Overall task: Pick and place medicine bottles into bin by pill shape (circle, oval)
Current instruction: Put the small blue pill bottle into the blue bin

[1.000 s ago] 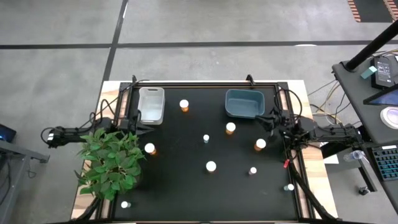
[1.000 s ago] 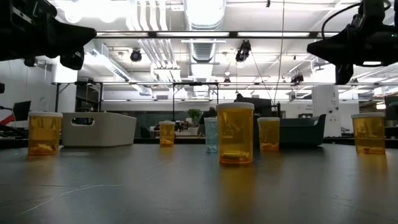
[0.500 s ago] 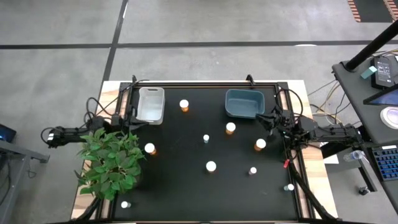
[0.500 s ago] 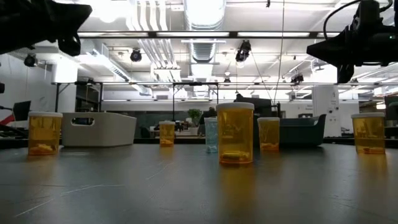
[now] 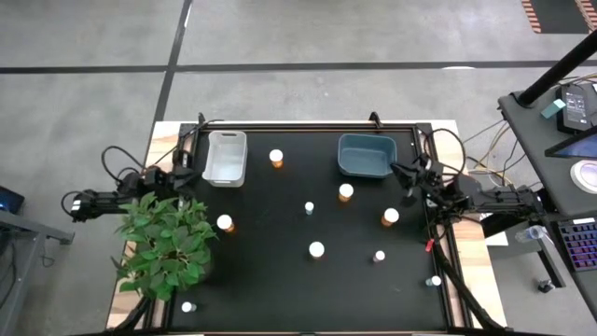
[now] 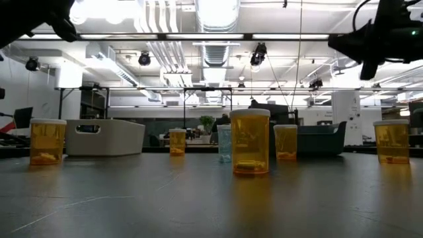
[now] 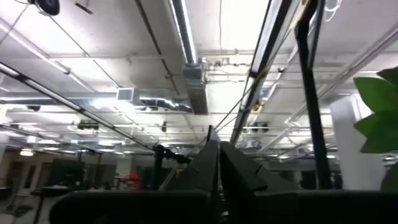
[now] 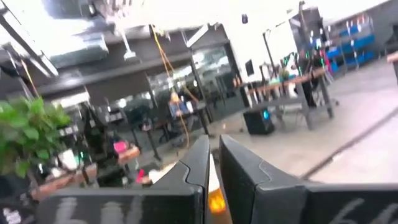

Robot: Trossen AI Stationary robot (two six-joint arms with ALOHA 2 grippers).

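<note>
High view: the black table [image 5: 280, 280] carries about ten white-capped bottles, all standing loose, none in either bin. White bin [image 5: 226, 157] sits at the far left, blue bin [image 5: 366, 155] at the far right. The right gripper [image 5: 403, 174] hangs just beside the blue bin's near corner, fingers together and holding nothing. The left gripper [image 5: 177, 174] sits at the table's left edge between the white bin and the plant [image 5: 166, 241], fingers also pressed together, empty.

Step in hand, as judged: first reach for a bottle. Nearest candidates for the right arm are the orange bottle [image 5: 346, 192] just in front of the blue bin and the orange bottle [image 5: 390, 217] beside the right rail.

Notes for doing it well:
- Spread the fingers before descending; closed tips would knock a bottle over.
- Come straight down and grip the body below the cap.
- Pill shape cannot be read here; confirm it before choosing a bin.
- Left arm: stay clear of the leaves.
</note>
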